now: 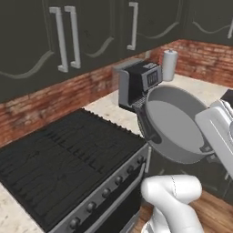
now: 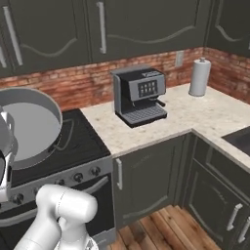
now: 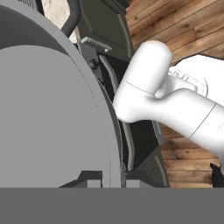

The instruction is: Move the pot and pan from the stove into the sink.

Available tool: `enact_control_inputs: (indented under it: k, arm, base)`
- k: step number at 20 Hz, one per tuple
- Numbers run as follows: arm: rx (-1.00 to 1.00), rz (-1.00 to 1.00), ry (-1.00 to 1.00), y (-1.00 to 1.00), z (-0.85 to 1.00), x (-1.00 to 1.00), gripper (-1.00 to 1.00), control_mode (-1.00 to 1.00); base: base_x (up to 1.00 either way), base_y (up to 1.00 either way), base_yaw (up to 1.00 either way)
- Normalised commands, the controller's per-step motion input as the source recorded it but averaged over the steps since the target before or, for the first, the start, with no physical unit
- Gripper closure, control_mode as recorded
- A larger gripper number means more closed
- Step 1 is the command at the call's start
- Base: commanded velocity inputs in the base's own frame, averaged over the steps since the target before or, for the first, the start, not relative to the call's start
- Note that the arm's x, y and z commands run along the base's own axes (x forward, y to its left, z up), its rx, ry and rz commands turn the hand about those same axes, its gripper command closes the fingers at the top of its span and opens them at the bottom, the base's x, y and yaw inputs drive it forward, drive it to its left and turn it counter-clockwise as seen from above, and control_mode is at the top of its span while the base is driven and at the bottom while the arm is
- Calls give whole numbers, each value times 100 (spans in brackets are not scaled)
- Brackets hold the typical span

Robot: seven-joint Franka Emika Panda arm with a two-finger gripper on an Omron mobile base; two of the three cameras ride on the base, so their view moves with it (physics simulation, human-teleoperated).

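- white arm (image 1: 173, 193) rises nearest the cameras, its rounded elbow low in front of the oven door; the same elbow (image 3: 144, 83) shows in the hand view above the wooden floor (image 3: 192, 26).
- pot (image 1: 175, 123) is off the stove, held in the air and tipped on its side, its light grey inside facing the left base camera. it hangs just past the stove's right front corner, over the cabinet fronts and floor.
- in the right base view the pot (image 2: 29, 127) sits at the left edge of the picture, in front of the stove's left part, rim tilted.
- gripper (image 3: 111, 181) is clamped narrow on the pot's rim; in the hand view the rim runs right down to the bottom between the finger tips, and the pot wall (image 3: 43, 113) takes up the left half.
- stove (image 1: 68, 164): dark grates bare, row of round black knobs (image 1: 107, 193) along the grey front panel.
- sink (image 2: 241, 139): only a dark corner shows at the right edge of the counter (image 2: 195, 117), well apart from the pot.
- coffee machine (image 2: 139, 95) stands on the counter near the brick wall, just right of the stove; paper towel roll (image 2: 199, 77) stands further along, toward the counter's back corner.
- dark wall cabinets (image 2: 136, 24) with pale handles hang above.
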Motion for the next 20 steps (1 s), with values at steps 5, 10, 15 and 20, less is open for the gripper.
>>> enact_control_inputs:
  k: [5, 10, 15, 20]
  arm:
    - [0, 0, 0, 0, 0, 0, 100, 100]
    - [0, 0, 0, 0, 0, 0, 100, 100]
    - [0, 0, 0, 0, 0, 0, 100, 100]
    - [0, 0, 0, 0, 0, 0, 100, 100]
  base:
    - [-2, -12, -40]
    - [0, -2, -44]
    - [0, -5, -43]
    - [0, -6, -41]
